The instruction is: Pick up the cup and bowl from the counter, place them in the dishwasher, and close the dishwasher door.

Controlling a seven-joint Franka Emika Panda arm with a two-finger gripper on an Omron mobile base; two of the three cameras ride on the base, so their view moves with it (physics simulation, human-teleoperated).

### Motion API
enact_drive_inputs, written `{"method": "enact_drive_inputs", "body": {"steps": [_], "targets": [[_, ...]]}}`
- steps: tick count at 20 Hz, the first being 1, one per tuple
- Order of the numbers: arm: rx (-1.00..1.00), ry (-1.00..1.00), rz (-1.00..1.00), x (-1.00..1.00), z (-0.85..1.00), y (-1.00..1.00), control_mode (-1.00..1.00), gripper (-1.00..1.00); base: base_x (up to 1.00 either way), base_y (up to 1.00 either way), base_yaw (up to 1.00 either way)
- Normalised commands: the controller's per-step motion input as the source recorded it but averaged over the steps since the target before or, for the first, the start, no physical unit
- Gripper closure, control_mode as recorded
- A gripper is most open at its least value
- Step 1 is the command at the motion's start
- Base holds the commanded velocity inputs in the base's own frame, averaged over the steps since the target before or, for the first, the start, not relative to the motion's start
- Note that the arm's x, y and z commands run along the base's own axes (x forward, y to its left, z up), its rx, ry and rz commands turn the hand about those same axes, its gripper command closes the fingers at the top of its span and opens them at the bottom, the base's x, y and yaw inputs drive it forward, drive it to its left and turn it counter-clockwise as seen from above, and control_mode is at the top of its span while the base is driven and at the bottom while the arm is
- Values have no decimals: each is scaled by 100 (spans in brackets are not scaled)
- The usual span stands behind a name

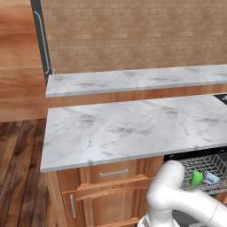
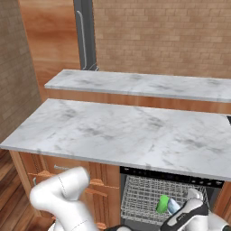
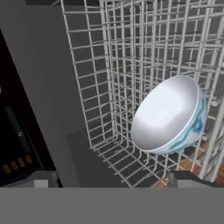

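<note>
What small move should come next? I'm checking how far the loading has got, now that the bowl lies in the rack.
Probably lift the gripper straight up out of the wire rack. Its jaws stand open with nothing between them, the bowl rests tilted in the rack, and the cup lies beside it. Both are loaded, so clearing the rack comes before closing the door.

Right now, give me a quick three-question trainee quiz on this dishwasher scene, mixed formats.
1. True or false: the small bright green cup sits in the grey wire rack of the dishwasher.
2. The pale blue-white round bowl in the hand view is: A) upright on the marble counter, B) tilted on its side in the rack, C) held in the gripper.
3. Fill in: the two-finger gripper is ____ and holds nothing.

Key: 1 true; 2 B; 3 open.
</note>
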Motion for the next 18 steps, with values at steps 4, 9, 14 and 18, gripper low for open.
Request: {"method": "enact_drive_inputs", "body": {"steps": [4,9,14,18], "targets": [[12,-4,0,-19,0,0,-100,-100,0,0,0],[1,-6,0,-31,0,7,-100,-100,0,0,0],[-5,-8,0,-36,0,19,-100,-100,0,0,0],[-18,-12,0,-34,0,41,-100,-100,0,0,0]]}}
